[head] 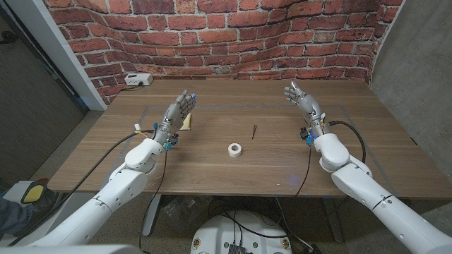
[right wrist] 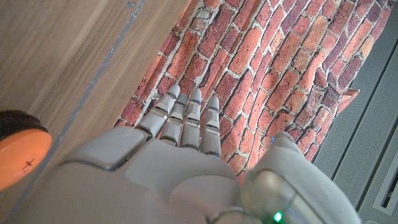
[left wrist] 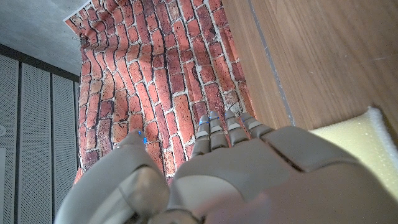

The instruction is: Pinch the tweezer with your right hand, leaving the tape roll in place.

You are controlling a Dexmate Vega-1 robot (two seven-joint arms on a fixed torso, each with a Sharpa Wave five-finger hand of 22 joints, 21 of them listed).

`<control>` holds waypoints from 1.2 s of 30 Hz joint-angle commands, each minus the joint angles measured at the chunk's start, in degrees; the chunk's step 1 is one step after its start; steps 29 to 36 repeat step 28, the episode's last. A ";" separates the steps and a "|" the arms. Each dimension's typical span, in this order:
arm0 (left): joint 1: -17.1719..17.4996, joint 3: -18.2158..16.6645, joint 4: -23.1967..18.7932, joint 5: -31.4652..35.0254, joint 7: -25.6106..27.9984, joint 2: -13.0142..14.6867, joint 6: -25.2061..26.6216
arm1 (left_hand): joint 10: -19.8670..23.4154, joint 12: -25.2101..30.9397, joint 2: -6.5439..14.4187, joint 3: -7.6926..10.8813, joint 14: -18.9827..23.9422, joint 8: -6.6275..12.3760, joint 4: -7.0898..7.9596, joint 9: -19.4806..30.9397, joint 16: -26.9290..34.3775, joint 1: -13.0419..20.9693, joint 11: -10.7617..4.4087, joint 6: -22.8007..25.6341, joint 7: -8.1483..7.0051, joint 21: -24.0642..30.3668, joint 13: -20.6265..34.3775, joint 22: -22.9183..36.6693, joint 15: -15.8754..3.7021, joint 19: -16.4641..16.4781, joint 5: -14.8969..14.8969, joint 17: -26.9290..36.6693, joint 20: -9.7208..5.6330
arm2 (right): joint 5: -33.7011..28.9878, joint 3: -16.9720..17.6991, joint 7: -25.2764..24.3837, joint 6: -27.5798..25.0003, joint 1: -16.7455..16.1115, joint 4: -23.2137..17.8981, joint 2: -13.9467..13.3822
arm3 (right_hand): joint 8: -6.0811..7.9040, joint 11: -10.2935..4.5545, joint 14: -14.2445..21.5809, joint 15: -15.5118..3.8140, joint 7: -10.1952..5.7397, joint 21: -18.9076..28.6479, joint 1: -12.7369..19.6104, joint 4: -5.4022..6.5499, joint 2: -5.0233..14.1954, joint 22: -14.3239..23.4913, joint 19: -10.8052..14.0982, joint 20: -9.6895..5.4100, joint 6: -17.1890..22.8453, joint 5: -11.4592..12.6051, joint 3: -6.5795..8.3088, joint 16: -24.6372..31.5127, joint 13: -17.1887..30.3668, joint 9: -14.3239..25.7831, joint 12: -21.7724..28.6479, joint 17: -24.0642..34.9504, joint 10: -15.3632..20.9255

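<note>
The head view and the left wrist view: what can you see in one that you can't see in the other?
The head view alone has the tweezer, the tape roll, the right hand and a white box by the wall. The left wrist view alone gives a close look at grey ribbed panels beside the bricks. Both have the left hand, open, the yellow sponge beside it, the wooden table and the brick wall.
</note>
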 commanded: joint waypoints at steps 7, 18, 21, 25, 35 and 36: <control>-0.56 0.07 0.31 0.00 0.05 -0.56 0.04 | -0.12 -0.34 -0.95 -0.77 -0.33 -0.40 0.09 0.14 0.01 -0.73 -0.14 -0.20 0.00 0.18 0.13 0.26 -0.01 -0.52 0.45 0.09 0.03 | 18.62 1.40 15.79 5.59 2.44 8.38 2.58 | -0.71 0.97 -2.47 0.42 0.43 -0.25 -2.80 0.73 -1.16 0.03 -2.09 -0.07 -4.68 0.77 -1.78 -0.11 0.11 -0.03 -0.51 0.00 -2.34; -1.33 0.36 0.58 -0.33 -0.79 -0.53 0.49 | -0.86 -0.54 -2.52 -2.16 -1.16 -0.64 0.32 0.16 -0.21 -2.10 0.04 -1.14 -0.06 -0.20 0.14 0.25 0.10 -1.53 0.79 0.09 0.40 | 20.69 1.33 17.14 5.80 2.47 10.34 2.99 | 0.04 0.87 -3.76 0.00 -1.33 -0.26 -4.22 0.84 -2.09 -0.02 -3.67 -0.75 -5.13 1.20 -2.96 -0.09 -0.24 -0.20 -0.80 -0.31 -4.25; -1.37 0.38 0.59 -0.51 -0.90 -0.42 0.81 | -1.07 -0.59 -2.78 -2.41 -1.46 -0.68 0.36 0.16 -0.29 -2.35 0.12 -1.35 -0.10 -0.18 0.14 0.26 0.20 -1.55 0.87 0.09 0.43 | 20.96 1.06 17.65 5.96 2.86 11.13 3.34 | 0.00 0.90 -4.06 0.03 -0.84 -0.29 -4.32 0.84 -2.14 -0.03 -3.93 -0.76 -5.36 1.23 -3.05 -0.12 -0.26 -0.21 -0.80 -0.33 -4.43; -1.35 0.45 0.67 -0.67 -0.99 -0.37 1.08 | -1.23 -0.62 -3.01 -2.65 -1.54 -0.64 0.40 0.16 -0.27 -2.59 0.11 -1.37 -0.12 -0.19 0.14 0.26 0.22 -1.63 0.95 0.08 0.39 | 21.32 0.74 17.74 5.48 3.13 11.41 3.61 | 0.03 0.97 -4.32 0.19 -0.49 -0.27 -4.39 0.83 -2.18 -0.04 -4.07 -0.69 -5.41 1.27 -3.12 -0.14 -0.28 -0.22 -0.78 -0.35 -4.57; -1.30 0.42 0.72 -0.74 -1.04 -0.43 0.93 | -1.27 -0.61 -3.14 -2.79 -1.58 -0.62 0.43 0.17 -0.26 -2.74 0.13 -1.39 -0.09 -0.20 0.14 0.26 0.26 -1.67 1.00 0.08 0.42 | 21.26 0.55 17.77 5.44 3.22 11.52 3.70 | 0.07 1.00 -4.32 0.25 -0.21 -0.27 -4.43 0.82 -2.19 -0.04 -4.15 -0.63 -5.39 1.29 -3.15 -0.09 -0.29 -0.23 -0.74 -0.35 -4.56; -1.30 0.42 0.72 -0.74 -1.04 -0.43 0.93 | -1.27 -0.61 -3.14 -2.79 -1.58 -0.62 0.43 0.17 -0.26 -2.74 0.13 -1.39 -0.09 -0.20 0.14 0.26 0.26 -1.67 1.00 0.08 0.42 | 21.26 0.55 17.77 5.44 3.22 11.52 3.70 | 0.07 1.00 -4.32 0.25 -0.21 -0.27 -4.43 0.82 -2.19 -0.04 -4.15 -0.63 -5.39 1.29 -3.15 -0.09 -0.29 -0.23 -0.74 -0.35 -4.56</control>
